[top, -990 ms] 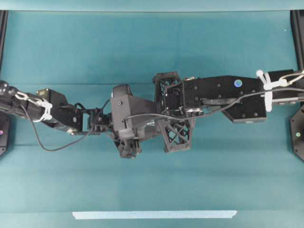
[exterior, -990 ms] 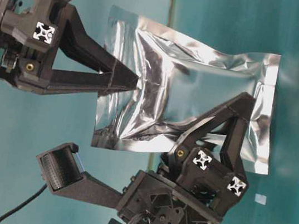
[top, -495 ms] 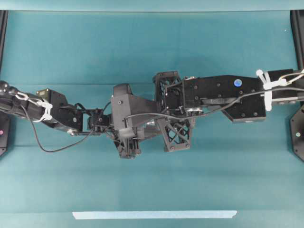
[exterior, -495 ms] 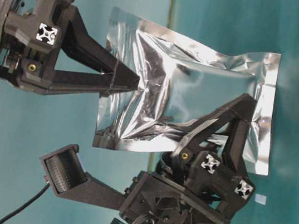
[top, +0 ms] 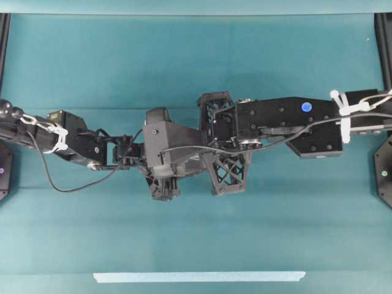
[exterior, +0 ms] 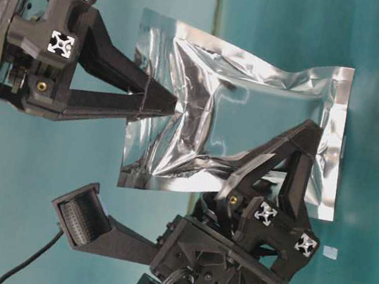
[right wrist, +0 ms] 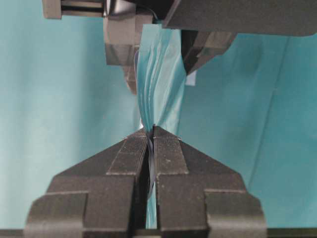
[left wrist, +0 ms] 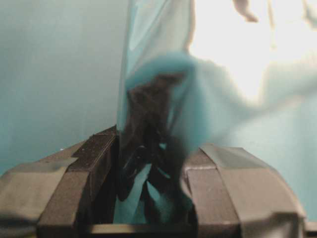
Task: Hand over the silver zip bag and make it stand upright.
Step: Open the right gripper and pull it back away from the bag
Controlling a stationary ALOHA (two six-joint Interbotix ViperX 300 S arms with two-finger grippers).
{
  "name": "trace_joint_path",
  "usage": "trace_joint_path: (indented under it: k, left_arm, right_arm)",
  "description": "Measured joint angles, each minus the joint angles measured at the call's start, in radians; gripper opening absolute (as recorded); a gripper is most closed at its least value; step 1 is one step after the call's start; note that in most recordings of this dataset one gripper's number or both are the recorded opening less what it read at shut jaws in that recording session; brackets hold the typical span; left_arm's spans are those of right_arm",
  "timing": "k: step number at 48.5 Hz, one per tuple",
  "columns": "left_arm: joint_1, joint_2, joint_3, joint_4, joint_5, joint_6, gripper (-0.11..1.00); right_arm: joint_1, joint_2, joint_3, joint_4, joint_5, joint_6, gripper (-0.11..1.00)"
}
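The silver zip bag (exterior: 251, 108) is held in the air over the teal table, crinkled and puffed, between both grippers. My right gripper (exterior: 173, 111) is shut on one flat sealed edge; in the right wrist view its jaws (right wrist: 152, 130) pinch the thin foil (right wrist: 161, 74). My left gripper (exterior: 305, 134) grips the opposite side, one finger in front of the foil and the other behind it. The left wrist view shows its pads (left wrist: 151, 168) pressed against the bulging bag (left wrist: 148, 99). From overhead the two arms cover the bag.
A pale tape strip (top: 199, 277) lies along the front of the teal table (top: 196, 61). Black frame posts stand at the far left (top: 3, 37) and right (top: 384, 43) edges. Both arms meet over the table's middle.
My left gripper has closed a little and shifted slightly away from the right gripper. The bag's far sealed edge has drawn in slightly. The right gripper has kept its pinch.
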Motion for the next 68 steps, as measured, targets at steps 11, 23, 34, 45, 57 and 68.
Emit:
trace_joint_path:
  k: [11,23,34,45,57,68]
  left_arm:
    - [-0.002,0.0,0.0,0.0,0.0,0.012,0.29]
    - [0.002,0.0,-0.003,0.0,0.003,0.046,0.29]
    - [0.009,0.0,0.005,-0.002,0.005,0.048,0.27]
    - [0.009,-0.002,0.011,-0.002,0.005,0.051,0.27]
    - [0.009,-0.002,0.011,0.0,0.02,0.089,0.27]
    - [0.009,-0.002,0.009,-0.002,0.026,0.098,0.27]
  right_arm:
    - [-0.002,0.0,-0.002,0.005,-0.002,0.028,0.02]
    - [-0.005,0.0,-0.002,0.011,0.003,0.083,0.38]
    - [-0.014,0.0,-0.002,0.015,0.003,0.109,0.91]
    - [-0.021,-0.031,-0.002,0.015,-0.015,0.146,0.88]
    - [-0.066,-0.101,0.015,0.014,-0.026,0.192,0.88]
    - [-0.107,-0.187,0.071,0.012,-0.049,0.195,0.87]
